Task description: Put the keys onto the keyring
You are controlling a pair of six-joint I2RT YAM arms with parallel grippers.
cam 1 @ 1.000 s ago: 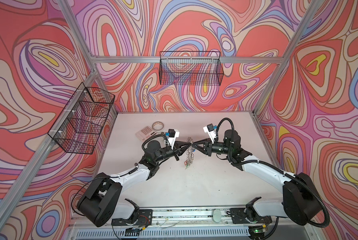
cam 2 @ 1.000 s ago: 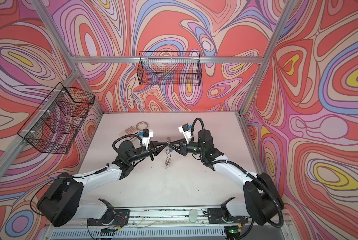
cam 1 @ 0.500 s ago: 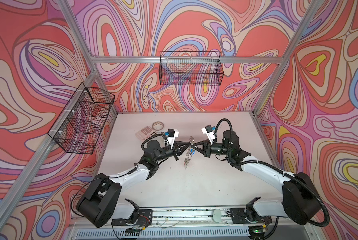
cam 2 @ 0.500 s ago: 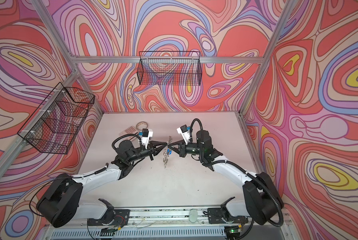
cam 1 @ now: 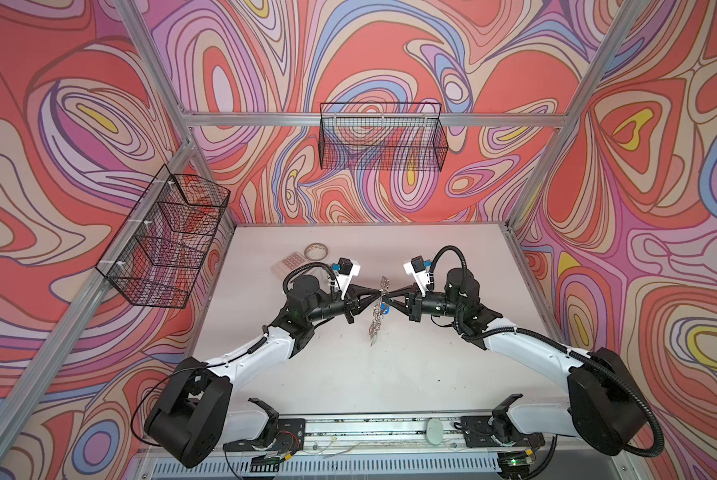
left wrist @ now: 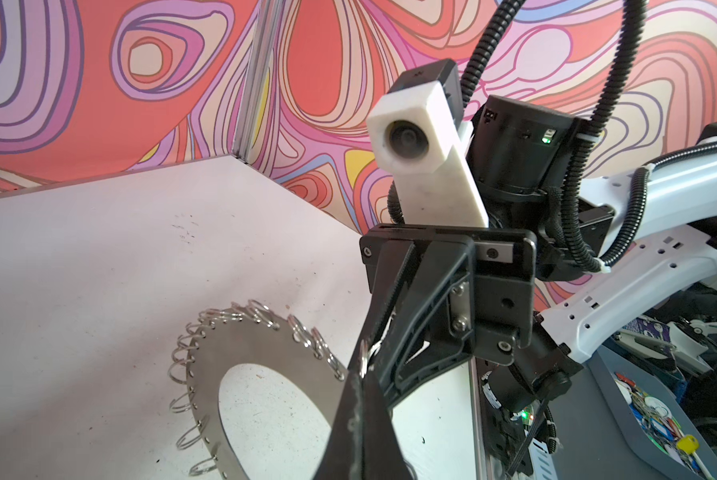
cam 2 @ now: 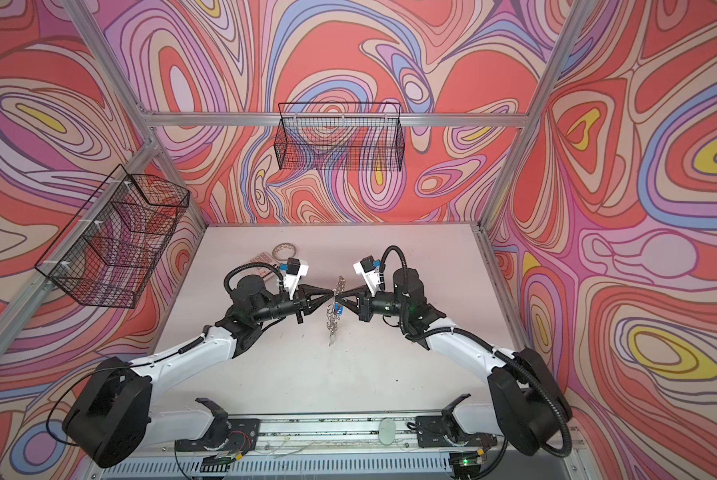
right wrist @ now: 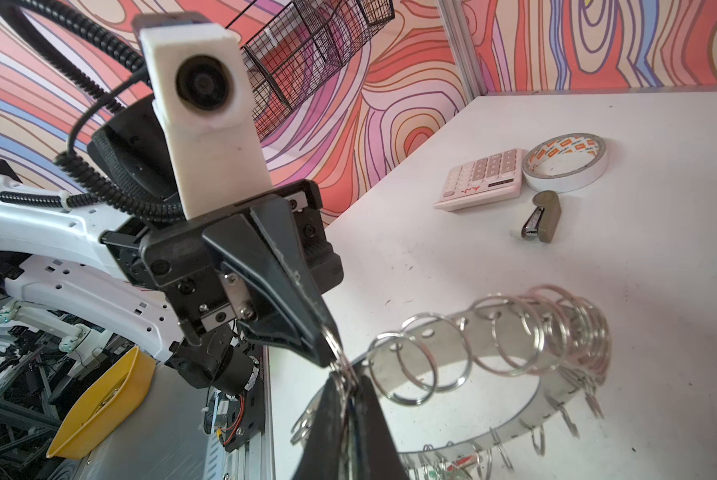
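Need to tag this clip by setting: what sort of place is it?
Probably a robot lab's test cell: aluminium frame carrying swirl-printed wall panels, left arm and right arm mounted on a bench rail, wire basket hung behind.

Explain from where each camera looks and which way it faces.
Both top views: high overhead, looking down at the table; left arm and right arm whole, left end effector and right end effector meeting at the keyring.
Left wrist: on the left arm, facing the right arm and its camera; own fingers nearest.
Right wrist: on the right arm, facing the left arm, calculator and tape roll behind; own fingers nearest.
Shared: every view shows the keyring between both end effectors.
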